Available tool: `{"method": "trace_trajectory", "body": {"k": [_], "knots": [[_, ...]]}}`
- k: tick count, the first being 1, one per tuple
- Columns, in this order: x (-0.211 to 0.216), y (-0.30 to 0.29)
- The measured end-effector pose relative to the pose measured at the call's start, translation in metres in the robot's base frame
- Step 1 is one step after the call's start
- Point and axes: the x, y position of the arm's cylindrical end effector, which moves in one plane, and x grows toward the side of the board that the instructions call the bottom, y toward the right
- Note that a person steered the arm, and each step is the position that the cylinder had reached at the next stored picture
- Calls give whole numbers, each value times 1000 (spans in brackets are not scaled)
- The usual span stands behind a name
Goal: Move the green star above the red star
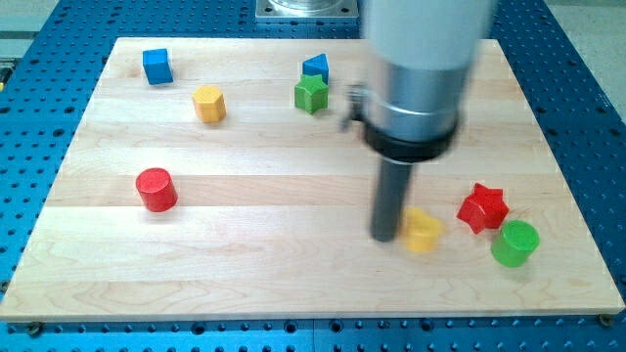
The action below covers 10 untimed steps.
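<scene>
The green star (311,94) lies near the view's top centre, touching a blue block (316,67) just above it. The red star (482,207) lies at the view's lower right. My tip (384,237) rests on the board right next to the left side of a yellow block (423,232), left of the red star and far below and right of the green star. The arm's grey body hides part of the board above the rod.
A green cylinder (514,243) sits just below and right of the red star. A red cylinder (156,190) stands at the left. A yellow hexagon (208,103) and a blue cube (156,66) lie at the upper left. The wooden board (245,284) ends at blue perforated table.
</scene>
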Motion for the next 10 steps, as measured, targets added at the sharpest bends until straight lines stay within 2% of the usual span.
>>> {"method": "trace_trajectory", "body": {"k": [1,2,4,5,6,7,8,9,10], "knots": [[2,5],[-6,-90],[-168,-193],[-229,-188],[-234,-111],[-176,-35],[-176,1],[-196,9],[-198,64]]}}
